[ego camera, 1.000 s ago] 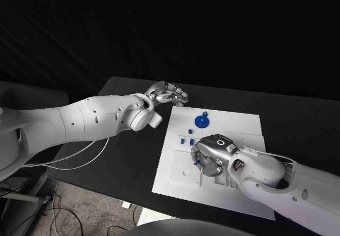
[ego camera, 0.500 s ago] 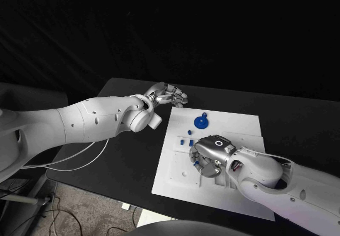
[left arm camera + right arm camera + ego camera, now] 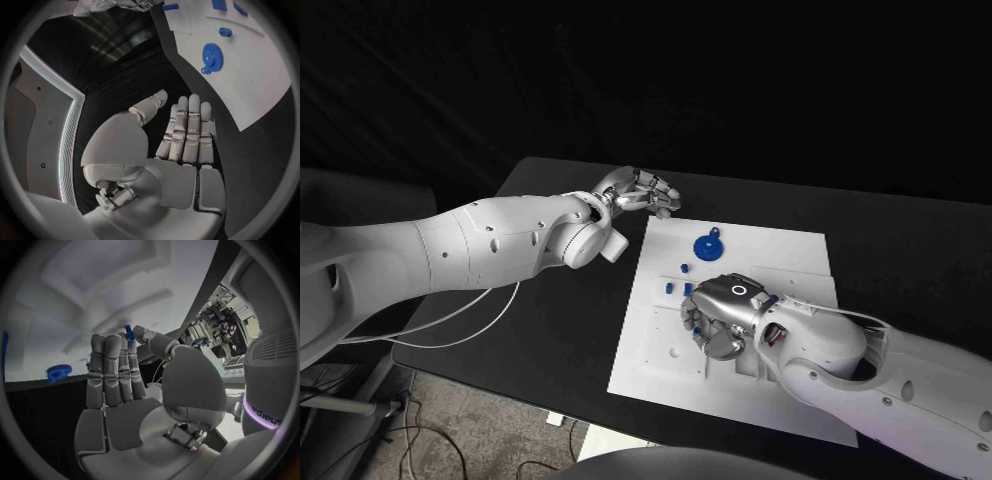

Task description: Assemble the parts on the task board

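right hand (image 3: 721, 318) over task board (image 3: 790, 250), pinching blue part (image 3: 129, 332).

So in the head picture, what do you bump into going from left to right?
Left arm → left hand → blue gear on the task board → right arm.

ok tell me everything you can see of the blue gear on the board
The blue gear is a round, toothed disc that looks like plastic, with a small blue knob sticking out at its rim. It lies flat on the white task board, near its far edge, and nothing but the board touches it. The left robot hand is off the board beyond it; the right robot hand works nearer the board's middle.
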`<state>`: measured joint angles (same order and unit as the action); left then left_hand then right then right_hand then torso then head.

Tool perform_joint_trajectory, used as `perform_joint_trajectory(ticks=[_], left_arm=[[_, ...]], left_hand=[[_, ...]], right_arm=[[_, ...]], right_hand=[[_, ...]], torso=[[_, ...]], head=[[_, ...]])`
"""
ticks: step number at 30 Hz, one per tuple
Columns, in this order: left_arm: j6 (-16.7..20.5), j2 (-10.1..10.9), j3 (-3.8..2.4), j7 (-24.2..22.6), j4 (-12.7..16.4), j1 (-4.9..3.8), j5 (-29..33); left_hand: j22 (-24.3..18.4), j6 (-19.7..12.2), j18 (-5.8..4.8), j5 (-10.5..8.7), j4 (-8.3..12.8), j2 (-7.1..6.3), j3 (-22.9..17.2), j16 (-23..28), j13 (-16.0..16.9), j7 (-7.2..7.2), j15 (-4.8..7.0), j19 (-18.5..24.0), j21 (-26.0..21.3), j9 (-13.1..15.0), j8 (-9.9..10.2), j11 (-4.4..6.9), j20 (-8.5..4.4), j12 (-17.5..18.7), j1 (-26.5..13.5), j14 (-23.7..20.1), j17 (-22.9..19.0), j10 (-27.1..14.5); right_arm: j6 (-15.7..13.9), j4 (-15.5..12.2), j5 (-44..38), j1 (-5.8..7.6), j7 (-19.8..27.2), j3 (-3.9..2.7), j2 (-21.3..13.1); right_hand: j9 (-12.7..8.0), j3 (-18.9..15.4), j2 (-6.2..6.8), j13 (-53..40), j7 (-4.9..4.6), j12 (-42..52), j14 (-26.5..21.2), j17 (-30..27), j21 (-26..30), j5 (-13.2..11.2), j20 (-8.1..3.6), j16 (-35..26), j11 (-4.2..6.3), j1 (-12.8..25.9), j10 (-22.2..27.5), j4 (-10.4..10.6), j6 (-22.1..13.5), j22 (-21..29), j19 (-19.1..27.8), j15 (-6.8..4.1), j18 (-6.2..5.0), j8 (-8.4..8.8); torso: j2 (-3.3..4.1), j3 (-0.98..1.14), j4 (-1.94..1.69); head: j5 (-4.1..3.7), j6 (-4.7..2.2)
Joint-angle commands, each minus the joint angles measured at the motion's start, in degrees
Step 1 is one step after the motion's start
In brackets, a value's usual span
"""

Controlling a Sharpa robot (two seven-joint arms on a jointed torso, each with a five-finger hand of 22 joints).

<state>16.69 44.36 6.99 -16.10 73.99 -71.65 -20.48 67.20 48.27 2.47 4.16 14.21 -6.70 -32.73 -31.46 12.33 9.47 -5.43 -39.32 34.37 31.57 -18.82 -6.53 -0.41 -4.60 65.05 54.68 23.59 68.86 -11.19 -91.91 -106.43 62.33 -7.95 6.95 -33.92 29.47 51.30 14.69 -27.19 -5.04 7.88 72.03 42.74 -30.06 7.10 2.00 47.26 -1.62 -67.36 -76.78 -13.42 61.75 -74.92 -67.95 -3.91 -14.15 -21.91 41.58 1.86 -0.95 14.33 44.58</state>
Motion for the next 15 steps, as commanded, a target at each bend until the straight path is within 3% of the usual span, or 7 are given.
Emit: perform_joint_trajectory(ticks=[1, 7, 10, 12, 15], left_arm=[[-0.88, -0.01, -0.04, -0.28, 0.16, -0.06, -0.18], [-0.89, 0.06, -0.04, -0.25, 0.2, -0.06, -0.18], [-0.87, 0.12, -0.04, -0.2, 0.22, -0.06, -0.18], [-0.85, 0.15, -0.04, -0.2, 0.22, -0.06, -0.18], [-0.89, 0.17, -0.04, -0.18, 0.24, -0.06, -0.18]], left_hand=[[0.08, -0.52, 0.28, 0.1, -0.24, -0.39, 0.16, 0.22, -0.07, 0.08, -0.28, -0.05, -0.31, -0.08, -0.25, -0.2, 0.36, 0.3, -0.29, -0.05, 0.09, -0.26], [0.09, -0.52, 0.28, 0.1, -0.26, -0.38, 0.16, 0.25, -0.07, 0.08, -0.28, -0.05, -0.33, -0.08, -0.27, -0.2, 0.36, 0.3, -0.3, -0.05, 0.13, -0.26], [0.09, -0.53, 0.28, 0.09, -0.26, -0.39, 0.17, 0.26, -0.07, 0.08, -0.29, -0.05, -0.34, -0.09, -0.27, -0.21, 0.37, 0.3, -0.3, -0.05, 0.14, -0.26], [0.1, -0.53, 0.28, 0.09, -0.27, -0.39, 0.17, 0.27, -0.07, 0.08, -0.29, -0.05, -0.35, -0.09, -0.27, -0.21, 0.37, 0.3, -0.3, -0.05, 0.16, -0.26], [0.1, -0.53, 0.28, 0.09, -0.27, -0.4, 0.18, 0.29, -0.08, 0.08, -0.29, -0.05, -0.35, -0.09, -0.27, -0.21, 0.37, 0.31, -0.31, -0.06, 0.17, -0.27]], right_arm=[[1.94, 0.28, -0.03, -0.15, 0.09, 0.22, 0.11], [2.6, 0.65, 0.93, -0.15, 0.41, 0.26, 0.22], [1.4, 0.98, 2.22, -0.14, 1.0, 0.28, 0.21], [1.07, 1.08, 3.12, -0.14, 1.46, 0.29, 0.18], [0.75, 1.07, 4.25, -0.13, 1.94, 0.29, 0.09]], right_hand=[[0.09, -0.01, -0.44, -0.29, 0.01, -0.05, -0.05, -0.07, -0.09, 0.48, 0.0, -0.09, -0.13, 0.07, -0.33, 0.11, 0.44, -0.32, -0.15, -0.3, -0.85, 0.27], [0.21, -0.2, -0.37, -0.47, -0.1, -0.39, -0.35, -0.14, 0.09, 1.48, 0.17, -0.1, -0.25, 0.58, -0.04, 0.01, 0.21, -0.42, 0.3, -0.19, -0.85, 0.53], [0.21, -0.8, -0.3, -0.52, -0.49, -1.05, -1.02, -0.38, 0.43, 2.36, 0.49, -0.36, -0.63, 1.42, 0.8, 0.01, -0.66, -0.51, 1.07, 0.16, -0.85, 1.13], [0.04, -1.22, -0.01, -0.35, -1.04, -2.01, -2.03, -0.81, 0.92, -0.55, 0.87, -0.95, -1.24, 1.93, 2.23, 0.25, -2.03, -0.5, 2.03, 0.77, -0.85, 1.98], [-0.18, -2.47, 0.69, -0.09, -1.78, -3.06, -2.99, -1.49, 1.56, -1.91, 1.45, -1.63, -2.05, 2.79, 3.84, 0.62, -3.66, -0.5, 3.22, 1.5, -0.85, 2.91]], torso=[[0.03, -0.02, -0.02], [-0.01, 0.02, 0.0], [0.01, 0.03, 0.01], [0.01, 0.03, 0.04], [0.0, 0.03, 0.05]], head=[[-0.11, -0.2], [-0.25, -0.34], [-0.22, -0.26], [-0.24, -0.24], [-0.26, -0.25]])
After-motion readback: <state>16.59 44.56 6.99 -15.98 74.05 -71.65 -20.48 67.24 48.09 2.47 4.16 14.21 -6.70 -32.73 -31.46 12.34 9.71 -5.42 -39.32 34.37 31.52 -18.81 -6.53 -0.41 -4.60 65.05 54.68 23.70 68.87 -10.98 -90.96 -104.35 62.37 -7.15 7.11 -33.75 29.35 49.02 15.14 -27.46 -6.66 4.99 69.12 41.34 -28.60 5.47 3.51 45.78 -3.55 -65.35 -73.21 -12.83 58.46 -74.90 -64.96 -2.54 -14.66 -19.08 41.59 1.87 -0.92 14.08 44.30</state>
